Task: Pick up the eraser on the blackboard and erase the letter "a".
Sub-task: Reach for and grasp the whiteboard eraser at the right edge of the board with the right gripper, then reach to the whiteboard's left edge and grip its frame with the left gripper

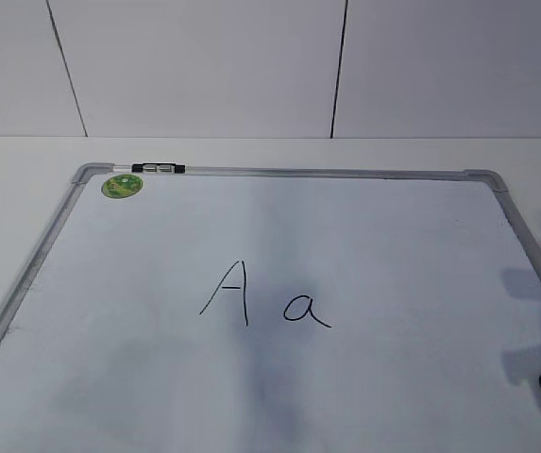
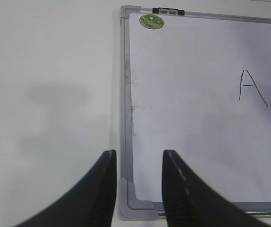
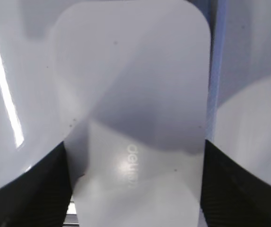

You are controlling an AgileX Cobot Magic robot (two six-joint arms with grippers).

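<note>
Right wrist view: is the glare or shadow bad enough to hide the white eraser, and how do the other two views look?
Right wrist view: the white rounded plastic eraser fills the frame, soft-focused, shadow-crossed, with a bright glare streak at left; its outline stays readable. Left wrist view: sharp, with a faint arm shadow on the white table. Exterior view: evenly lit; grey shadows fall on the white grey-framed dry-erase board near its right edge.

Blackboard (image 1: 393, 236) open around letter "a" (image 1: 306, 310); only capital "A" (image 1: 228, 294) beside.
</note>
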